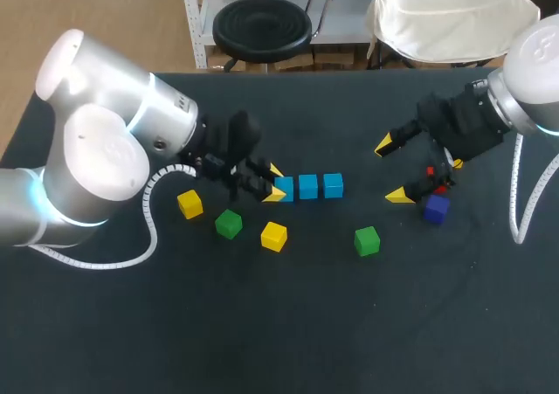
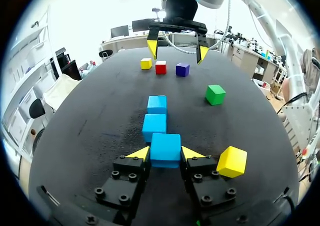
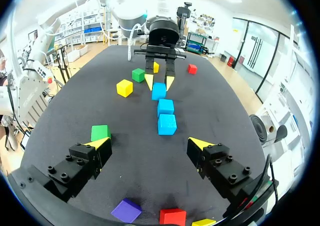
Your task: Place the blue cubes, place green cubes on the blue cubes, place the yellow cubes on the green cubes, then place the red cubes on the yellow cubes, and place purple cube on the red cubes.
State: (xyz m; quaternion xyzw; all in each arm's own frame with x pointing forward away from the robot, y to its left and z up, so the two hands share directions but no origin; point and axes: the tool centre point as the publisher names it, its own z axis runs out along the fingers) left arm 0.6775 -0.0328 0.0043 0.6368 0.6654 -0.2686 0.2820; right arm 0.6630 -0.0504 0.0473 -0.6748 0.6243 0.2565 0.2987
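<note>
Pinching a blue cube (image 2: 165,147) is left end effector (image 2: 166,154); right end effector (image 3: 149,142) gapes wide.

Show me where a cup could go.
Bare: the table between robot and the yellow cubes and green cubes, and beyond the blue cubes. Crowded: by the left gripper, and the right gripper near the red cube and purple cube.

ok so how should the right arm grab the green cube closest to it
Take the green cube by two opposite side faces, coming straight down from above. It sits flat on the table with open space all round, so the right gripper has room for both jaws.
</note>
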